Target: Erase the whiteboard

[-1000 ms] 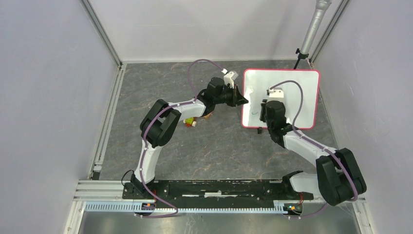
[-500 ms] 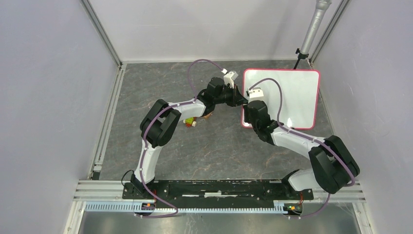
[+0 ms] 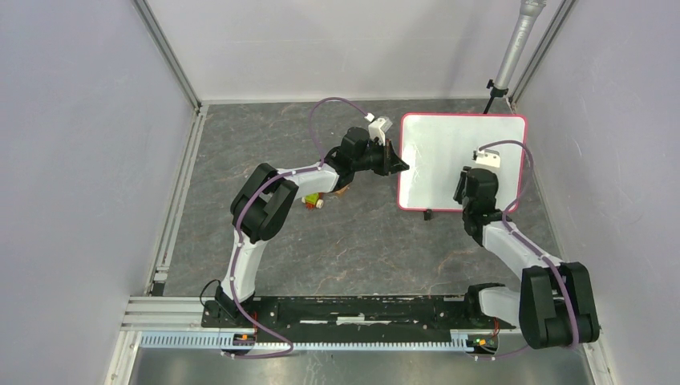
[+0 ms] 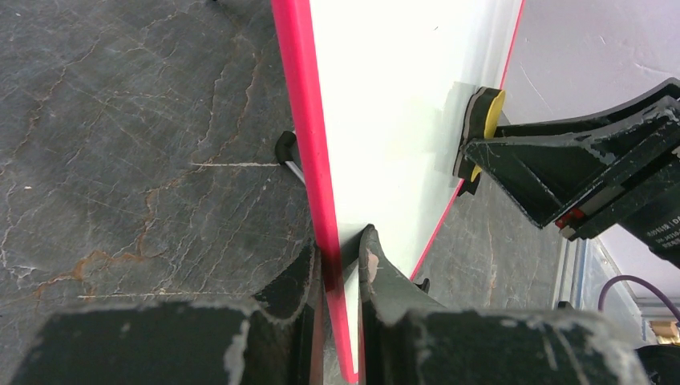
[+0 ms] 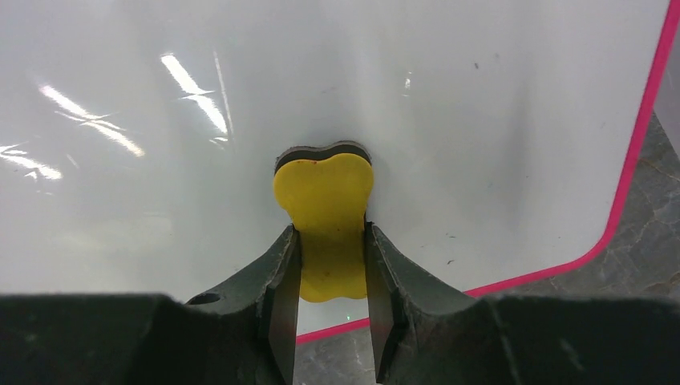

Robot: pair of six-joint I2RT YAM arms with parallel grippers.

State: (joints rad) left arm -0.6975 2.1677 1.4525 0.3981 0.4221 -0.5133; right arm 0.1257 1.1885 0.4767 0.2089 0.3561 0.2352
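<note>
The whiteboard (image 3: 441, 152), white with a thin pink-red frame, sits tilted at the back right of the table. My left gripper (image 3: 398, 167) is shut on its left edge; in the left wrist view the fingers pinch the pink frame (image 4: 301, 120) at the gripper (image 4: 341, 257). My right gripper (image 3: 475, 180) is shut on a yellow eraser (image 5: 325, 188), pressed flat against the board's face (image 5: 240, 96) near the middle of its lower edge. The eraser (image 4: 487, 120) also shows in the left wrist view. The face looks white, with only a few tiny specks and one small green dot (image 5: 347, 318).
A small colourful object (image 3: 314, 200) lies under my left forearm. A black stand with a grey pole (image 3: 507, 64) rises behind the board's back right corner. A black board foot (image 3: 427, 214) sticks out at the front. Grey walls close in left, right and back.
My right gripper swept the eraser from the board's lower middle to its left edge, then back right to the lower middle. The small mark at the lower left no longer shows. The left gripper held still.
</note>
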